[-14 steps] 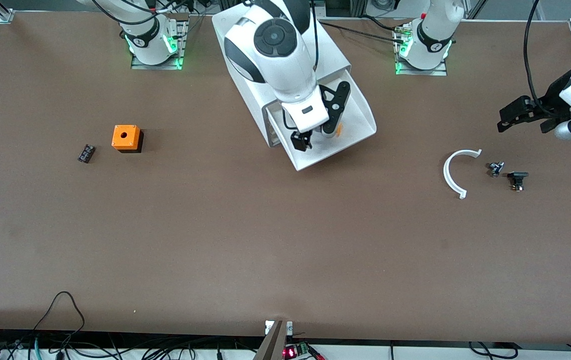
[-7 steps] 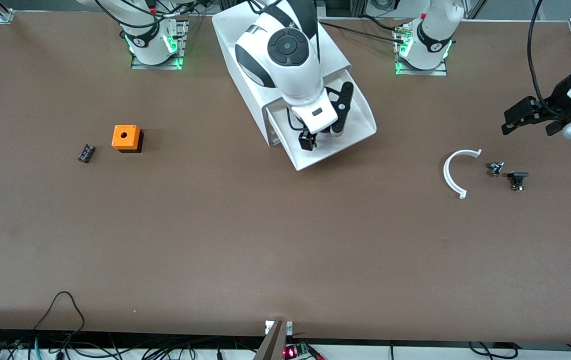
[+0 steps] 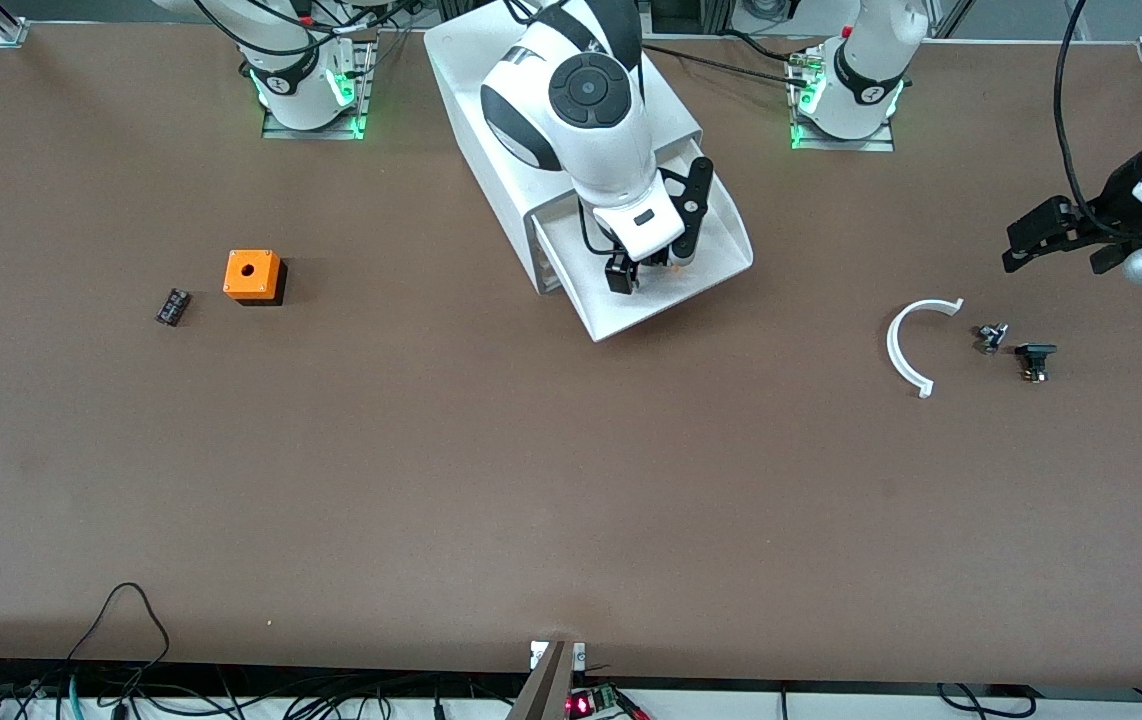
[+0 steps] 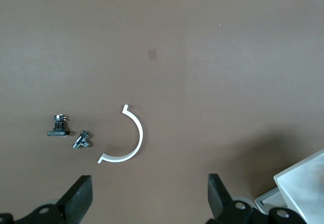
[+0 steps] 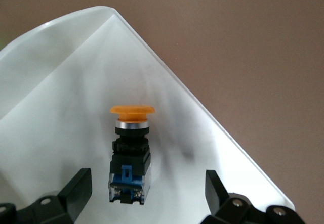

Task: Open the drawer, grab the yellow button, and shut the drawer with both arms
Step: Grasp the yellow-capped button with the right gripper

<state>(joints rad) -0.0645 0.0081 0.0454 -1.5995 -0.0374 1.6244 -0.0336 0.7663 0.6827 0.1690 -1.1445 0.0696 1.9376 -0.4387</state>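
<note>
**Right tool poised over the button in the open drawer**

The top drawer (image 3: 706, 262) of the white cabinet (image 3: 491, 150) stands pulled out toward the front camera. The push-button (image 5: 130, 153) lies on its side on the drawer floor, orange cap pointing toward the drawer's outer rim, black-and-blue body trailing back toward the tool. In the front view only a sliver of orange shows at about 3 o'clock from the wrist housing.

The right tool (image 5: 144, 193) hangs just above the drawer with its fingers spread wide, empty, the button's body lying between them. The left tool (image 3: 1051, 235) waits, also wide and empty, above the surface at the left arm's end, near the white curved clip (image 3: 909, 345) and two small black fittings (image 3: 1016, 345).

The button looks light, rigid and hard-shelled plastic. The rounded cap and metal collar would likely slip. The squarer black body, with its flat flanks, is probably the better hold. A firm pinch should not harm it, though a light part on smooth tray plastic may skate if nudged by one finger first.
</note>
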